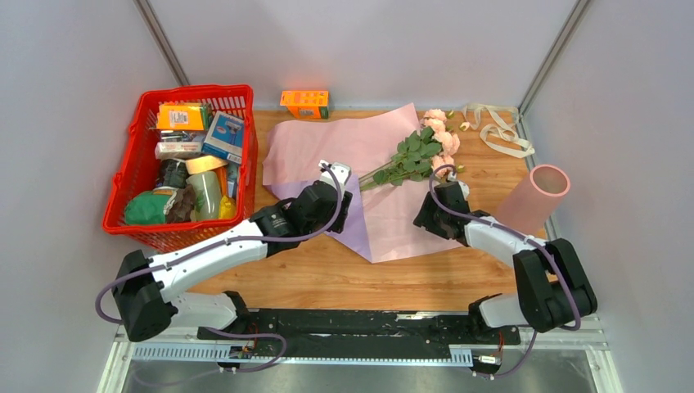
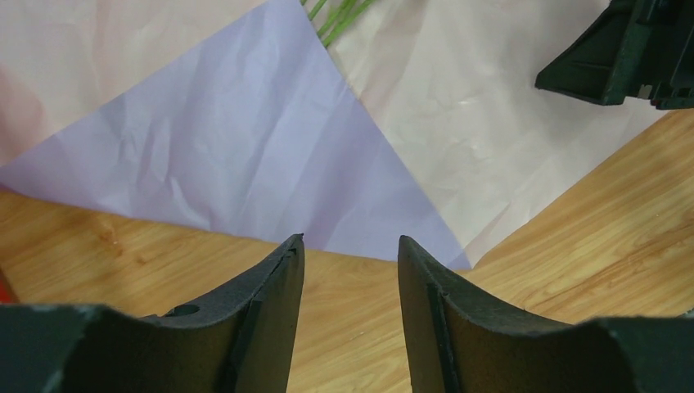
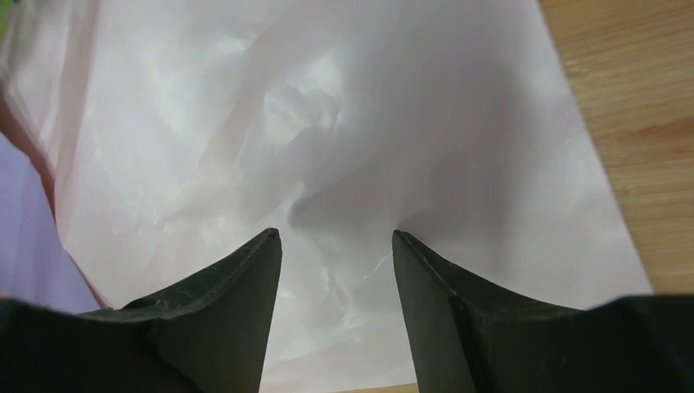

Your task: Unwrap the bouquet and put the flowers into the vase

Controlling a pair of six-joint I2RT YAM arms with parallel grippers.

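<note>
Wrapper open, flowers not yet lifted
The left fingers (image 2: 266, 319) and right fingers (image 3: 233, 311) hang released over the spread paper sheet (image 1: 327, 143), grasping nothing; the flowers (image 1: 413, 154) lie across it, the ribbon (image 1: 501, 131) beyond, the vase (image 1: 536, 196) at the right edge of the surface (image 1: 311, 270). Next, I judge, one arm must close on the bunched stems and carry them to the vase mouth

Wooden table (image 1: 327, 278), plain grey walls (image 1: 368, 49)
</note>
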